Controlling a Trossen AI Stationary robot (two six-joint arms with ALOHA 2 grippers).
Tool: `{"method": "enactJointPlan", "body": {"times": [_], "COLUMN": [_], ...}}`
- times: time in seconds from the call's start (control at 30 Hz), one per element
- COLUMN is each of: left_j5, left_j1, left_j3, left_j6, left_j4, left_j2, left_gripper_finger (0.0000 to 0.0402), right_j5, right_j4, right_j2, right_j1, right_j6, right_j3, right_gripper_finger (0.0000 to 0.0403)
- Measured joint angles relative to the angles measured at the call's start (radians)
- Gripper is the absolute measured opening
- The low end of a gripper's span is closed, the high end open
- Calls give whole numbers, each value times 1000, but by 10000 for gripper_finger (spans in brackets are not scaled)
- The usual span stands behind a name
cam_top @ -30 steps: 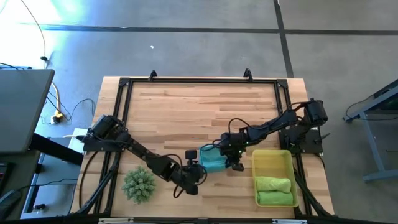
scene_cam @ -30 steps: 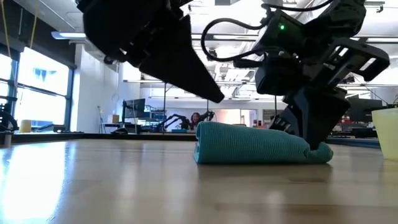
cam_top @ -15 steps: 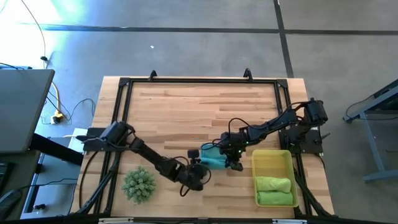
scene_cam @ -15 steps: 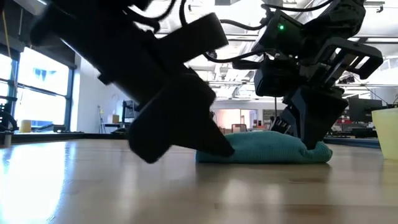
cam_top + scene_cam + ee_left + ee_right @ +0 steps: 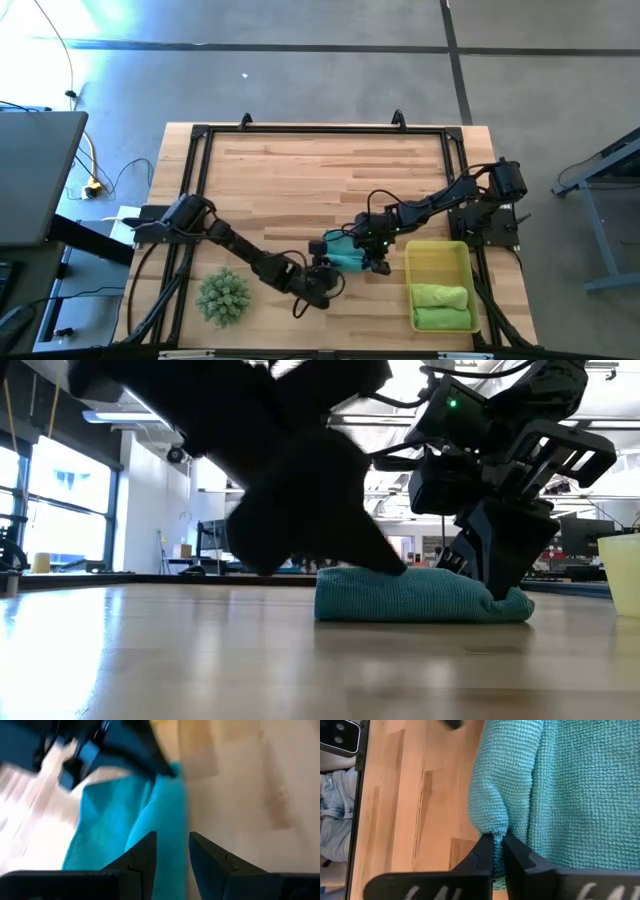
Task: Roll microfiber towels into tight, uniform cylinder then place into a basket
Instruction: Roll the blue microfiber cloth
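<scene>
Now teal towel (image 5: pixel 415 595) lies as flat loose roll, right claw (image 5: pixel 493 851) pinching its edge, left claw (image 5: pixel 172 851) narrowly parted.

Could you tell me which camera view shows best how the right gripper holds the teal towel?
The right wrist view: the right gripper is shut on the teal towel, pinching a fold. The low view shows that grip side-on; the high view shows it small; the left wrist view shows it blurred.

Bright daylit; left wrist view blurred; floor (image 5: pixel 110 25) glare.
</scene>
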Motion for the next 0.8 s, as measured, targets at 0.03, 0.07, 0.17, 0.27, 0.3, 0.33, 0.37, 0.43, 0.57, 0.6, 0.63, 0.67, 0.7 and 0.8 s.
{"method": "enactJointPlan", "body": {"times": [0.03,0.07,0.17,0.27,0.3,0.33,0.37,0.43,0.57,0.6,0.63,0.67,0.7,0.8], "left_j5": [1,10,94,222,263,301,330,362,385,389,392,393,392,392], "left_j1": [8,17,44,69,76,82,87,87,86,89,91,92,93,98], "left_j3": [0,0,-3,-3,-3,-3,-3,-3,-2,-2,-2,-2,-3,-3], "left_j6": [-18,-46,-158,-288,-323,-352,-374,-421,-560,-616,-670,-717,-757,-807], "left_j4": [-22,-47,-146,-182,-183,-185,-185,-182,-178,-178,-177,-175,-174,-174], "left_j2": [0,0,0,-5,-6,-7,-5,0,1,1,1,1,2,2], "left_gripper_finger": [104,104,104,104,104,104,104,104,104,104,104,104,104,104], "right_j5": [0,1,5,7,7,6,7,13,14,14,15,18,26,99], "right_j4": [0,-1,-2,-2,-2,-2,-3,-17,-67,-82,-93,-104,-111,-114], "right_j2": [0,0,-1,-1,-1,-1,-2,-12,-73,-95,-115,-137,-158,-209], "right_j1": [0,0,2,2,2,2,2,2,0,0,1,6,14,71], "right_j6": [0,0,0,-9,-23,-41,-61,-100,-195,-220,-245,-274,-308,-424], "right_j3": [0,0,0,1,1,1,1,1,1,0,0,0,0,0], "right_gripper_finger": [1,1,1,1,2,7,15,38,102,117,130,142,152,168]}}
